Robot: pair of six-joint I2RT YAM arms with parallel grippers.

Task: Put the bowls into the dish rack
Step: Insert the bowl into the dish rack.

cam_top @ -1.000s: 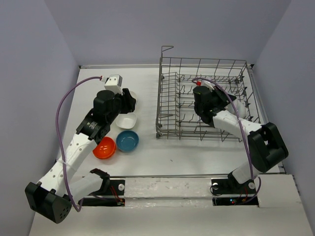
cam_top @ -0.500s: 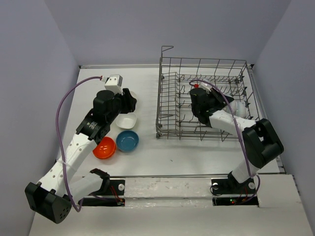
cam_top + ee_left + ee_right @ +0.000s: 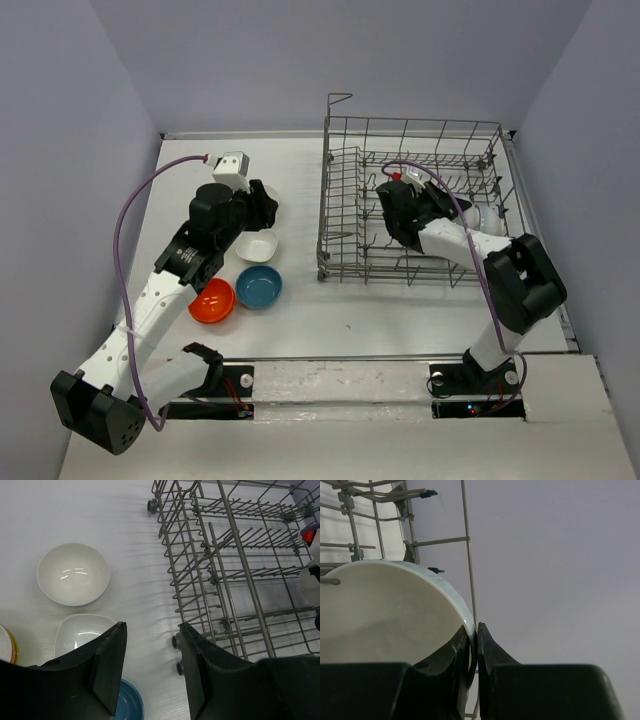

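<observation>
The table [image 3: 300, 320] carries the dish rack [image 3: 345, 215], orange bowl [image 3: 211, 300], blue bowl [image 3: 259, 286], white bowls [image 3: 258, 245].

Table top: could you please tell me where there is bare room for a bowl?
Bare table runs along the near edge, in front of the dish rack and blue bowl, plus a narrow strip between those two. The left is crowded: orange bowl, square white bowl and left arm.

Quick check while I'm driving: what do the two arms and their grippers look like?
Both arms have white links and bulky black joints. The left arm and right arm each carry a looping purple cable. Left gripper and right gripper have matte black, wedge-shaped fingers.
</observation>
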